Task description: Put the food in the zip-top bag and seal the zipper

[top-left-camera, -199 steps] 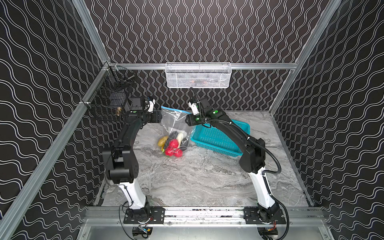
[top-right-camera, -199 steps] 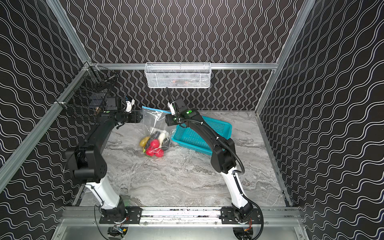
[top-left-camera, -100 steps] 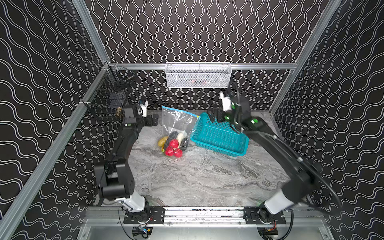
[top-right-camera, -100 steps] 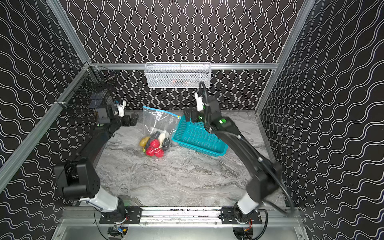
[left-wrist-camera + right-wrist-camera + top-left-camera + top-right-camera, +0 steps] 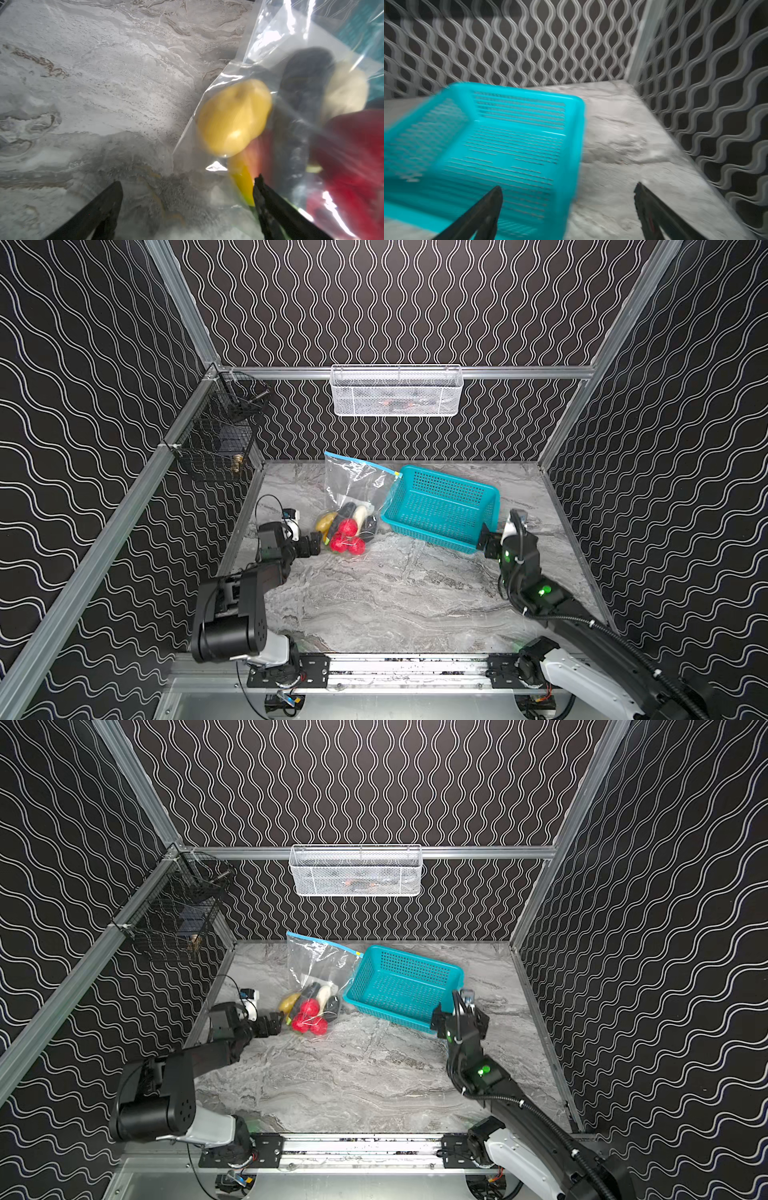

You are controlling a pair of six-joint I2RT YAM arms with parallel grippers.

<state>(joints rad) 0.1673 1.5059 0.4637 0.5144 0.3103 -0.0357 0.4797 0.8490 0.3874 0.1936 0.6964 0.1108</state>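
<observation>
In both top views the bag leaned on the basket at mid-frame, food inside, zipper uppermost. Left wrist: the left gripper gaped at the bag's corner, and a snag could topple it. Right wrist: the right gripper gaped, empty.

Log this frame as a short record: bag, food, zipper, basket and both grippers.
zip-top bag: on the table, left of the teal basket in both top views
food: inside the bag, bunched at its near end
zipper: strip looks straight and closed; yellow slider at the basket end
teal basket: no food seen inside
left gripper: open, empty, beside the bag's food end
right gripper: open, empty, at the basket's near corner
</observation>
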